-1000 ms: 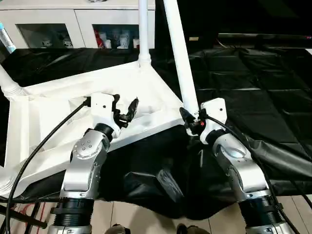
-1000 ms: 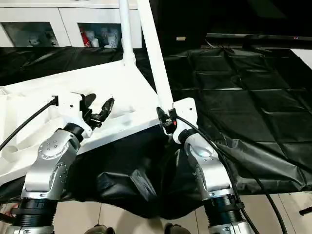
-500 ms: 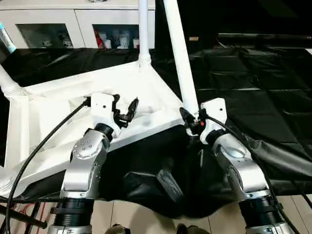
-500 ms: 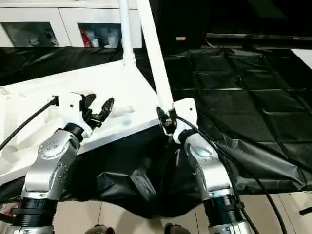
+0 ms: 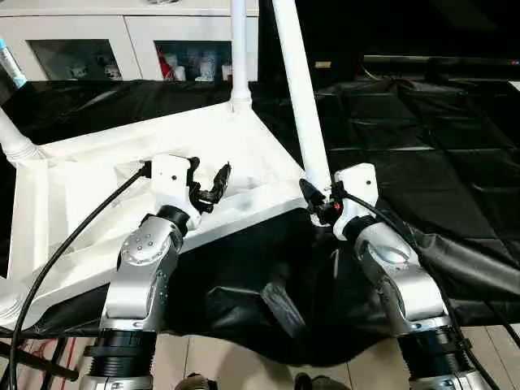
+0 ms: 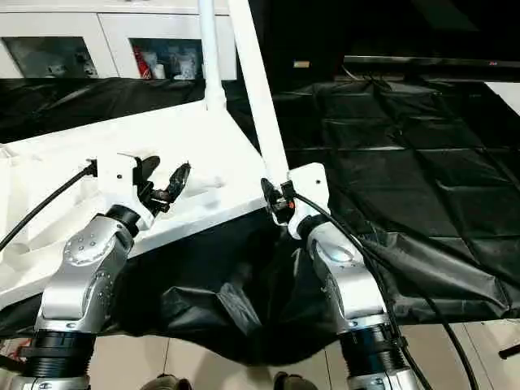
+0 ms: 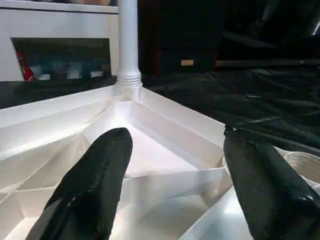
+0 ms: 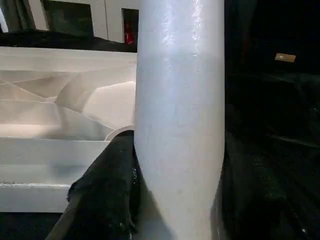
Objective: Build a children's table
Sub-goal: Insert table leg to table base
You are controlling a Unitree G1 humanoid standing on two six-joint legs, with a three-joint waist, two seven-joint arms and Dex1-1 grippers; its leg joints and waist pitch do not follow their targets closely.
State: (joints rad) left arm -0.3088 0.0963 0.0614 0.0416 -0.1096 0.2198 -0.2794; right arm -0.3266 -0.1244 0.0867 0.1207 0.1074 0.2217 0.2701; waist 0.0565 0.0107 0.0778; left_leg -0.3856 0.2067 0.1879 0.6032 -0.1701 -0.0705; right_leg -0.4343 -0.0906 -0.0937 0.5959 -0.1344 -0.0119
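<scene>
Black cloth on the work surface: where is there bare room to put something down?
The black cloth lies bare to the right of the leg held by the right tool. The left is crowded: the upturned table top covers it, with the left tool above.

Under my work lies a crinkled black sheet (image 5: 422, 138); at twelve o'clock I see white cabinets (image 5: 122, 36) with small items (image 5: 191, 63) on shelves.

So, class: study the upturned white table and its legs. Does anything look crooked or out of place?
Yes. The leg held by the right gripper at the near corner leans away from the straight-standing far leg, so it looks not fully seated. The table top also overhangs the black-covered surface. The left gripper is open above the ribs.
</scene>
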